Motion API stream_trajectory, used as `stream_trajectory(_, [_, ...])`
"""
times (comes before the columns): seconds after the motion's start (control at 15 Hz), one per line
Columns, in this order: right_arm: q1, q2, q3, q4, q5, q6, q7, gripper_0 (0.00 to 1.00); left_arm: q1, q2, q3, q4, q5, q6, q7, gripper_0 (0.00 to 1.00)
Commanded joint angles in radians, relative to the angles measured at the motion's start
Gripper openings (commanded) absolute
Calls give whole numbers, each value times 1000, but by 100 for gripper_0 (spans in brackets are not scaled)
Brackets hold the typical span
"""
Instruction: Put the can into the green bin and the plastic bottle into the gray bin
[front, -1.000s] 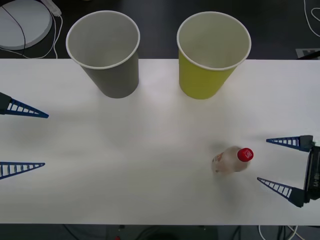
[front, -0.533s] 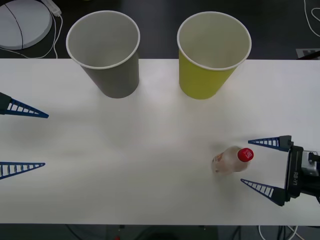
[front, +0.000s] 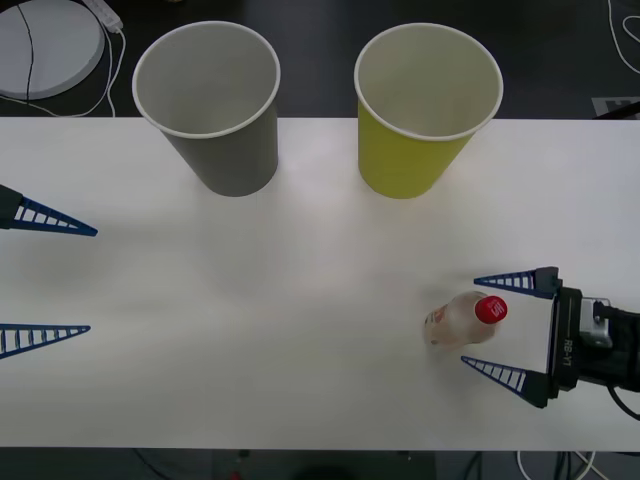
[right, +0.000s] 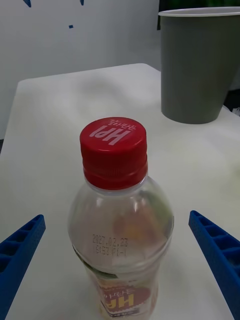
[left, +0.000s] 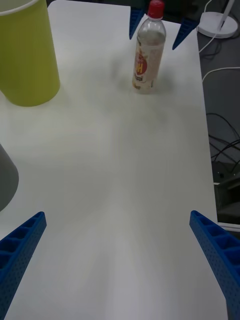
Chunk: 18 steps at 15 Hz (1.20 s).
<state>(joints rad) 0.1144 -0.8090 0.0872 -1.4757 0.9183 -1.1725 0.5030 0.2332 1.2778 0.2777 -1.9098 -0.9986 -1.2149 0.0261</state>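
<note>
White surface (front: 300, 300) carrying, at its far edge, the gray bin (front: 215, 110) on the robot's left and the green bin (front: 420, 110) on the right, both upright, open-mouthed and well apart from each other. Nearer the robot and toward the right stands the plastic bottle (front: 462, 320), upright on the bare surface, near the green bin's side but clear of it; no can is visible on the surface. The right claw (front: 505, 325) is released, its two blue ribbed fingers spread to either side of the bottle's red cap (right: 113, 150) without touching it, as the right wrist view shows with a gap on both flanks. The left claw (front: 50, 285) waits at the left margin, likewise released and holding nothing. Handling, as judged: the bottle appears empty or nearly so, hence light and easily tipped by a glancing finger; its clear wall is thin, smooth and likely to dent and slip under a hard squeeze. The stiffest purchase is probably the shoulder just below the cap, or the labelled (left: 142, 65) body, where the paper gives some friction. A centred, moderate closure should suffice; an off-centre one risks toppling it.
</note>
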Motion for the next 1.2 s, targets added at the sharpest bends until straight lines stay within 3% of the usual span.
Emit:
stream_trajectory(0.07, [-12,7,14,0,1,1,0,100,0,0,0,0,0,0,0,100])
stream_trajectory(0.53, [-25,7,40,-1,1,13,0,100,0,0,0,0,0,0,0,100])
stream_trajectory(0.6, [-27,7,40,0,1,13,0,78,0,0,0,0,0,0,0,100])
stream_trajectory(0.67, [-27,7,40,0,1,13,2,23,0,0,0,0,0,0,0,100])
stream_trajectory(0.73, [-27,7,40,0,2,13,2,3,0,0,0,0,0,0,0,100])
stream_trajectory(1.2, [-25,7,40,0,2,13,-3,0,0,0,0,0,0,0,0,100])
